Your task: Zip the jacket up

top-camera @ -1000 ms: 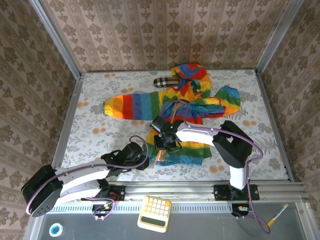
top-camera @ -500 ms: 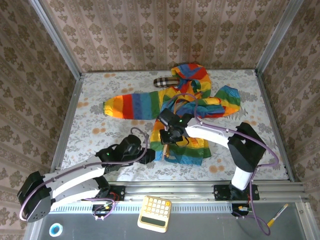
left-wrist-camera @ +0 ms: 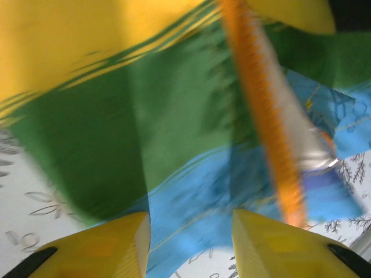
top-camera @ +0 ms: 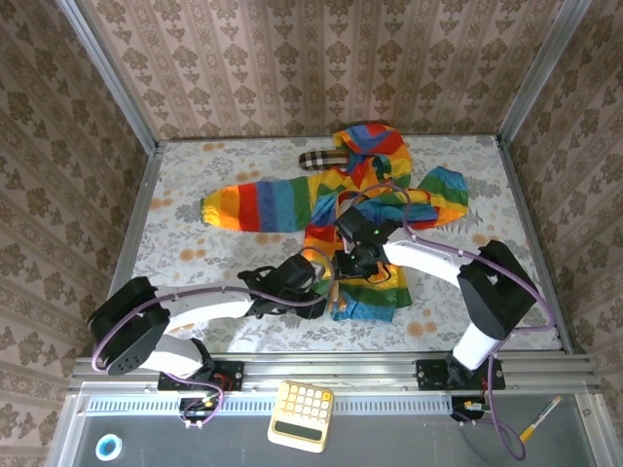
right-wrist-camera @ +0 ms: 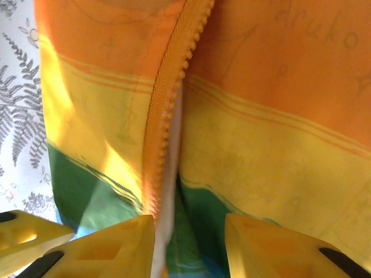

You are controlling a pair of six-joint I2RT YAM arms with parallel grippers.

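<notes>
The rainbow-striped jacket lies flat mid-table, hood toward the back and one sleeve stretched left. My left gripper sits at the lower left of its hem. In the left wrist view that gripper is open, its yellow fingers standing apart over the blue bottom stripe, with the orange zipper running down to the right. My right gripper hovers low over the jacket's front. In the right wrist view it is open, straddling the orange zipper teeth where yellow meets green.
A small plaid item lies behind the jacket beside the hood. A calculator, a blue tape roll and a pen rest on the near ledge. The floral table cloth is walled at back and sides.
The left arm swung right and brought its gripper to the jacket's hem. The right gripper moved up and right along the zipper and opened. The jacket's lower part drew narrower.
</notes>
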